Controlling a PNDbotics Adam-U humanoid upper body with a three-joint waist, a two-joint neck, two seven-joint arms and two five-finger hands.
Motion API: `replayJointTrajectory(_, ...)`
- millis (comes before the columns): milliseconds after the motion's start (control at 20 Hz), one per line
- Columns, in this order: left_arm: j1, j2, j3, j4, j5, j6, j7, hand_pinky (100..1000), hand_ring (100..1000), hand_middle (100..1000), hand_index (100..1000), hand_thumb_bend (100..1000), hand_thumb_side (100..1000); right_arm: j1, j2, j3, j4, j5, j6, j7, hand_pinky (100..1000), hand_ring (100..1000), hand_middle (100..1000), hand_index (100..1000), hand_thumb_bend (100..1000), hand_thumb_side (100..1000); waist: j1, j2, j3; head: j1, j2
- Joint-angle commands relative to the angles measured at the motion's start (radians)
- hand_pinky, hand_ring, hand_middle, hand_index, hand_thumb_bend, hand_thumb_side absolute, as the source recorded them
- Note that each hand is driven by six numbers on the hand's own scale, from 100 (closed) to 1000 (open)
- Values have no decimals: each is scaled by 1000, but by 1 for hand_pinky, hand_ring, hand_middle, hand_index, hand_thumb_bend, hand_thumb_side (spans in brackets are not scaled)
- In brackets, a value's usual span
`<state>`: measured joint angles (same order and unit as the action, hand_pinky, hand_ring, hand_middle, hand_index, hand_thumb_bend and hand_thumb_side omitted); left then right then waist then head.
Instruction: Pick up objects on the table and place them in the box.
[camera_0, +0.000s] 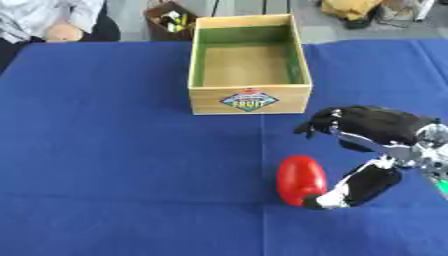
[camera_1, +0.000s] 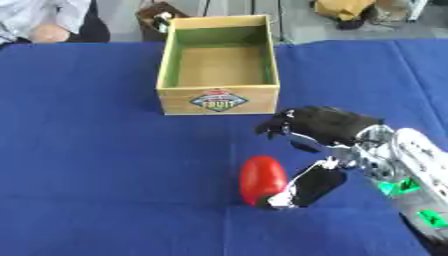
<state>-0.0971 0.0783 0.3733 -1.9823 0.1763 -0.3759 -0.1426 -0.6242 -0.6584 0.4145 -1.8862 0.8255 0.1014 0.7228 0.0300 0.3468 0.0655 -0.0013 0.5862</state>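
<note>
1. Blue cloth covers the tabletop (camera_0: 114, 150) in the left eye view, and a fold line runs down it below the box.
2. At the far middle stands a wooden box (camera_0: 250, 100) with green inner walls and a tan floor; its near wall carries a coloured diamond label (camera_0: 250, 99).
3. On the cloth, near the box's front and slightly to its right, lies a red oval object (camera_0: 300, 179), long axis pointing roughly toward the box.
4. The right hand (camera_0: 372, 125) comes in from the right edge. Its fingers (camera_0: 317, 122) are bent and spread above the cloth, while the thumb (camera_0: 354, 189) reaches low, its tip touching the red object's right near side.
5. The fingers do not close round the red object; the hand holds nothing and looks part-curled, released.
6. In the right eye view, the same hand shows more of its silver forearm (camera_1: 411, 170) with green marks along the right edge.
7. The thumb's pale tip again meets the lower right of the red object, with the fingers clear of it, between it and the box.
8. The left hand shows in neither view.
</note>
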Motion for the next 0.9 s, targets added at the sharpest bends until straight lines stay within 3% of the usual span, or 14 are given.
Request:
replayJointTrajectory(50, -7, 9, -5, -18, -1, -1, -6, 329, 360, 488, 779, 383, 679, -7, 1, 2, 19, 23, -6, -19, 877, 932, 760, 927, 636, 640, 2, -13, 3, -4, -15)
replayJointTrajectory(550, -6, 3, -6, -18, -2, -4, -12, 328, 359, 488, 779, 386, 678, 2, 15, 26, 66, 14, -14, -13, 879, 931, 735, 896, 608, 607, 6, -6, 7, -10, -16)
replayJointTrajectory(900, -7, 2, -6, -18, -3, -2, -13, 328, 360, 487, 778, 383, 678, 0, 17, 29, 72, -4, -9, -22, 867, 907, 623, 805, 595, 598, 5, -4, 8, -9, -17)
